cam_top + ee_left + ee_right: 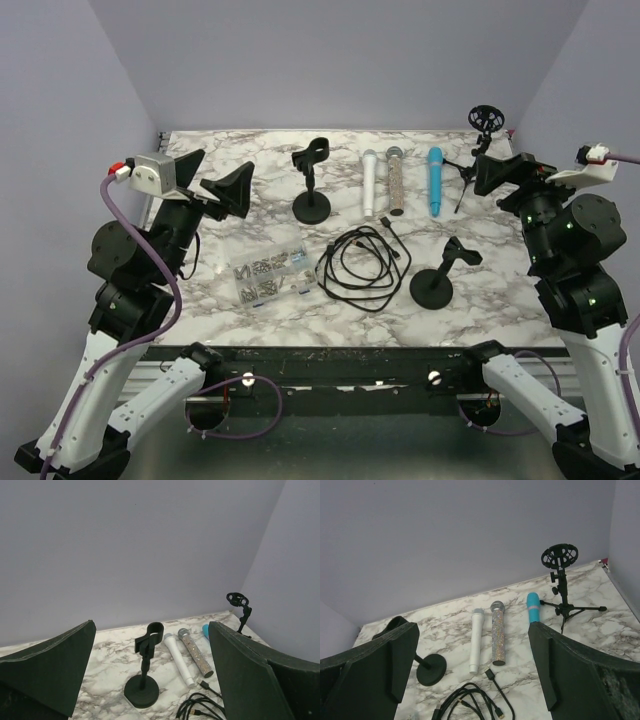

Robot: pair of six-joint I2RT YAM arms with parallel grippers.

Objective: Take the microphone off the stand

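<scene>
Three microphones: a slim white microphone, a silver glitter microphone and a blue microphone lie flat side by side on the white marbled worktop. They are behind the coiled black cable, with small gaps between them.
Clip stand: a black round-base stand with a clip on top is upright behind the cable and to its left. It is near the white microphone but does not touch it.
Second stand: another black round-base stand is just to the right of the cable. Its holder on top is tilted.
Tripod stand: a black tripod stand with a ring-shaped mount is far behind the cable on the right, beyond the blue microphone.
Box: a clear plastic box with small metal parts lies to the left of the cable, near it.
Left tool: raised above the worktop, left of the cable, with its two fingers spread wide and nothing between them.
Right tool: raised to the right of the cable, also spread wide and gripping nothing.
</scene>
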